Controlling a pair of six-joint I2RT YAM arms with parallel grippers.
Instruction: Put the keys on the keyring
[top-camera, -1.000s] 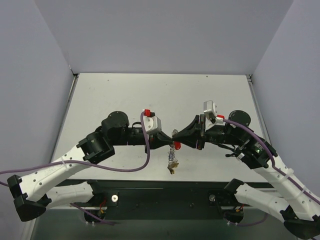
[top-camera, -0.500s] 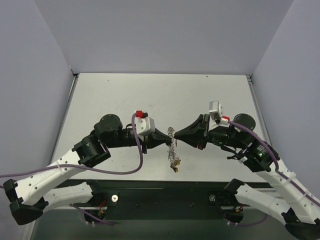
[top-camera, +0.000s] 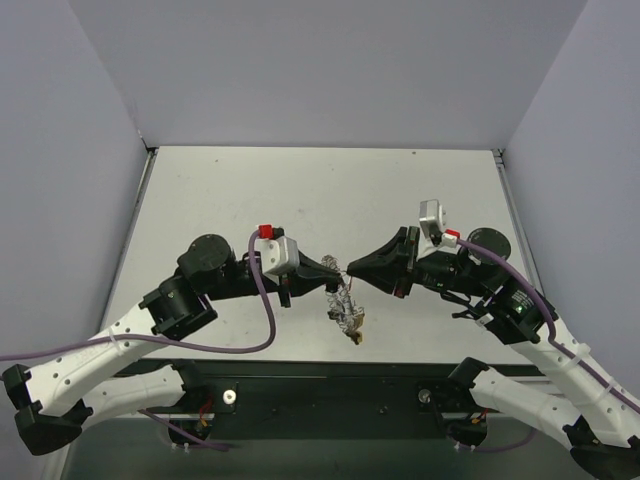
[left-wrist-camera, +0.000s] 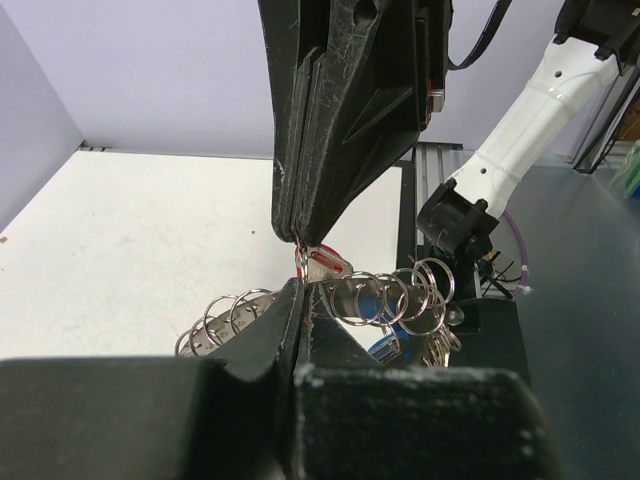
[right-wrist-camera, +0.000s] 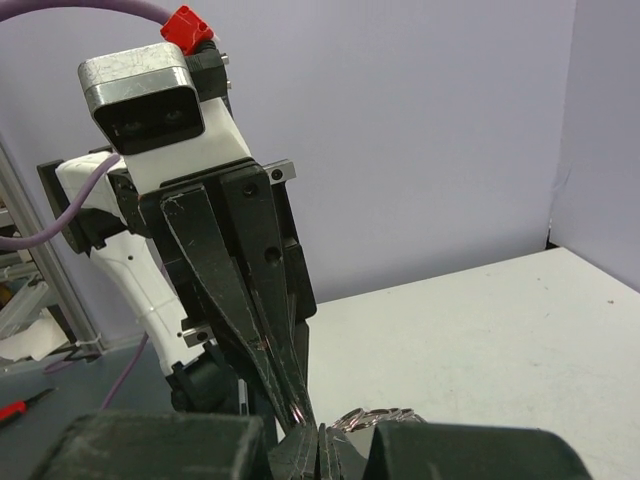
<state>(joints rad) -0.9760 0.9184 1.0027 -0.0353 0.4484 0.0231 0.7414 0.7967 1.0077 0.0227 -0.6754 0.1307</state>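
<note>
The keyring (top-camera: 345, 303) hangs between the two gripper tips above the table, its gold-yellow tag (top-camera: 357, 339) at the bottom. My left gripper (top-camera: 338, 277) is shut on the keyring's coiled rim (left-wrist-camera: 400, 295), with the jaws pressed together (left-wrist-camera: 299, 290). My right gripper (top-camera: 351, 268) comes in from the right, tip to tip with the left one, and is shut on a red-headed key (left-wrist-camera: 322, 264) right at the rim. A blue key (left-wrist-camera: 385, 346) hangs on the ring. In the right wrist view only a few ring loops (right-wrist-camera: 378, 415) show beside my shut jaws (right-wrist-camera: 322, 436).
The white table (top-camera: 320, 190) lies below, walled at the back and sides. The dark base rail (top-camera: 330, 385) runs along the near edge. Purple cables (top-camera: 262, 320) loop beside the left arm.
The left arm has drawn back to the left and its wrist has turned. The keyring has swung, and its tag now hangs further right. The right gripper held nearly still.
</note>
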